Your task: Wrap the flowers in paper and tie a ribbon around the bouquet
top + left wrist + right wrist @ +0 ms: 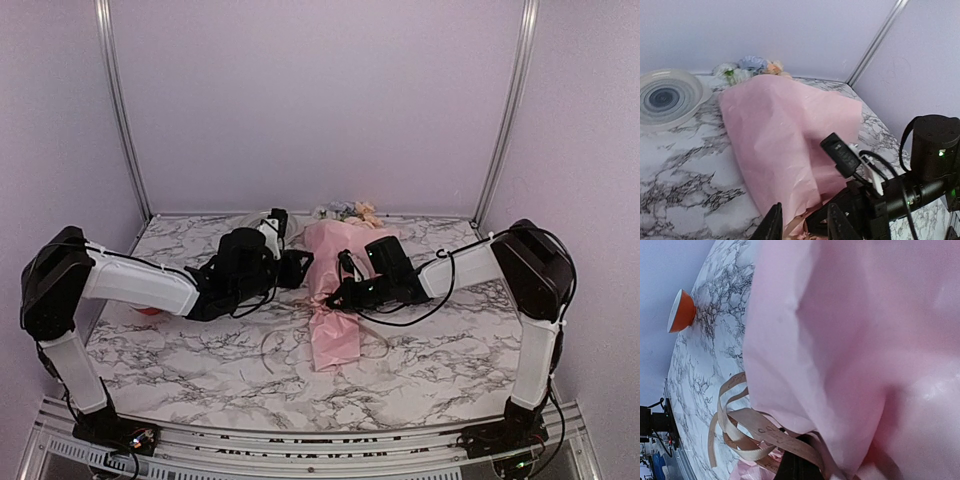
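1. Right hand (pixel 342 293), closest to its wrist camera, was pinched together on the tan ribbon (pixel 760 429), whose loops trailed out from under the bundle's narrow waist.
2. Left hand (pixel 804 219) had its fingers apart, held in the air beside the bundle and gripping nothing.
3. The bouquet (pixel 333 335) lay rolled on the table (pixel 180 350), with the flowers (pixel 752 64) showing at its far end.
4. Wrapping looked done and tying was the step in hand. Next, the left hand probably needed to catch a free ribbon strand and draw it across the waist without loosening the cone.
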You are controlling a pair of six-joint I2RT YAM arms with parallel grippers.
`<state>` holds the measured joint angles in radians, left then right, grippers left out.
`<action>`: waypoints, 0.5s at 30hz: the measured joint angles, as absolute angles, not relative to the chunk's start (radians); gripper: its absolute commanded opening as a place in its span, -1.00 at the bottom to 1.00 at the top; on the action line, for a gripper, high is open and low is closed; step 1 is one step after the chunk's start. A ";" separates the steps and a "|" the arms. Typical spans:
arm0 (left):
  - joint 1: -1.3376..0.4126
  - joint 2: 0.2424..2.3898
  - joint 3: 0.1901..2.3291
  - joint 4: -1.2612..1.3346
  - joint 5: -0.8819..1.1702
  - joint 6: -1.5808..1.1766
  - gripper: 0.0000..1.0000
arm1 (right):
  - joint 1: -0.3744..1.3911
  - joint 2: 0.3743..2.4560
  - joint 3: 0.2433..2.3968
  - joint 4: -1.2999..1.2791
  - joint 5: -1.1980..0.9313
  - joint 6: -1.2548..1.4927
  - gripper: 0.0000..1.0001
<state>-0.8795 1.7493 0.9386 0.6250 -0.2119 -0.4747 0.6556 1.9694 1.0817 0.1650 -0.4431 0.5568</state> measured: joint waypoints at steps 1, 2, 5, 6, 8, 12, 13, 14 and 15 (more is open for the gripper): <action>-0.875 1.764 0.989 0.603 -0.172 -0.436 -0.41 | 0.656 1.969 1.082 0.165 -0.443 0.557 -1.00; -0.871 1.776 1.019 0.591 -0.141 -0.406 -0.41 | 0.656 1.969 1.082 0.165 -0.443 0.557 -1.00; -0.861 1.830 1.084 0.531 -0.039 -0.315 -0.44 | 0.656 1.969 1.081 0.167 -0.443 0.558 -1.00; -0.860 1.854 1.101 0.503 -0.023 -0.289 -0.45 | 0.656 1.969 1.081 0.168 -0.444 0.558 -1.00; -0.860 1.904 1.131 0.436 0.003 -0.237 -0.54 | 0.656 1.969 1.080 0.170 -0.444 0.558 -1.00; -0.860 1.969 1.158 0.316 0.010 -0.148 -0.62 | 0.656 1.969 1.077 0.174 -0.444 0.558 -1.00; -0.860 1.981 1.168 0.284 0.012 -0.127 -0.62 | 0.656 1.969 1.076 0.176 -0.443 0.558 -1.00; -0.860 1.991 1.179 0.258 0.019 -0.110 -0.65 | 0.656 1.969 1.076 0.177 -0.443 0.558 -1.00; -0.860 1.996 1.185 0.248 0.025 -0.101 -0.70 | 0.656 1.969 1.076 0.177 -0.444 0.558 -1.00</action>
